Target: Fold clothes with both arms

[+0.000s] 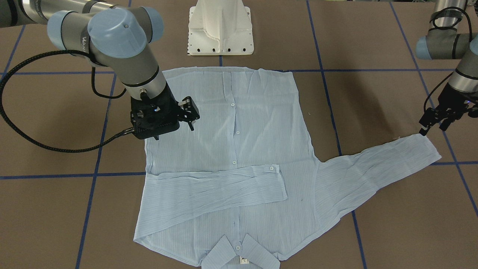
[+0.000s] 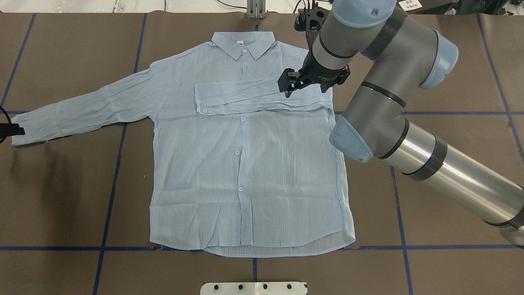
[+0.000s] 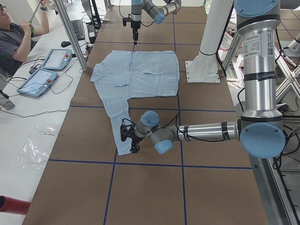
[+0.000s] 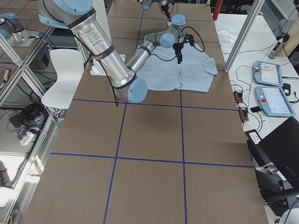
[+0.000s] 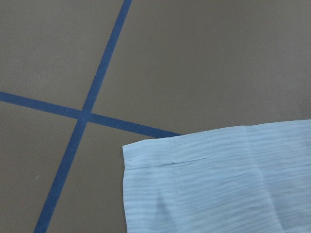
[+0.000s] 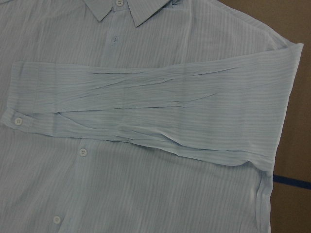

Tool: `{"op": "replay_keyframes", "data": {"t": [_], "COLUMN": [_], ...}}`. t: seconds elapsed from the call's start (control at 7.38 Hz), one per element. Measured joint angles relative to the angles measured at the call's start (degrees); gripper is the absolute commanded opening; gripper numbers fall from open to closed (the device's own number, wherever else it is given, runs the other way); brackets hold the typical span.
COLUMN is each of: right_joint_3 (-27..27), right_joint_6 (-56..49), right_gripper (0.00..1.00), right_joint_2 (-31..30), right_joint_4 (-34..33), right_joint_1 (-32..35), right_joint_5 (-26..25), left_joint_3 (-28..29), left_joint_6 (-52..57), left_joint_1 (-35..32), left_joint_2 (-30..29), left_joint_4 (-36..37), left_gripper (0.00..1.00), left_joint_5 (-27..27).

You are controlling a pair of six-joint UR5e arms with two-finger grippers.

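The light blue striped shirt (image 2: 245, 164) lies flat, buttons up, collar (image 2: 243, 43) at the far side from the robot. One sleeve (image 2: 245, 96) is folded across the chest. My right gripper (image 2: 292, 82) hovers open over that folded sleeve's shoulder end and holds nothing. The other sleeve (image 2: 82, 108) stretches out sideways. My left gripper (image 1: 435, 123) hangs open just past its cuff (image 1: 424, 147), apart from the cloth. The left wrist view shows only the cuff corner (image 5: 218, 179) on the brown table. The right wrist view looks down on the folded sleeve (image 6: 146, 107).
The white pedestal base (image 1: 220, 30) stands by the shirt's hem. Blue tape lines (image 1: 93, 175) cross the brown table. A person (image 3: 16, 37) sits at a side table with two tablets (image 3: 44, 77) beyond the collar side.
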Motion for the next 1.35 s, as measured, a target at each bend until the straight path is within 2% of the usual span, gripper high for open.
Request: {"op": "replay_keyframes", "data": {"t": [0.27,0.54,0.81,1.22,1.35], "right_joint_3": [0.25,0.33,0.35,0.42,0.43], "right_joint_6": [0.01,0.02,0.06,0.07,0.03], "right_gripper": [1.00,1.00,1.00,1.00,1.00], "right_joint_2": [0.00,-0.10,-0.20,-0.33,-0.49], "right_joint_4": [0.05,0.06,0.06,0.06,0.08], "right_joint_1": [-0.08,-0.14,-0.15,-0.09,-0.09], "right_joint_5": [-0.19,-0.39,-0.47,-0.49,-0.51], "left_joint_3": [1.77,2.48,2.96,3.07,3.06], "left_joint_6": [-0.10,-0.10,-0.10,-0.10,-0.11], "left_joint_1": [0.25,0.34,0.58,1.39,1.75], "left_joint_2": [-0.45,-0.63,-0.95,-1.05,-1.05], "left_joint_4": [0.01,0.09,0.22,0.37,0.41], "left_gripper": [0.72,0.70,0.64,0.60,0.54], "left_joint_5": [0.35,0.41,0.41,0.45,0.47]}}
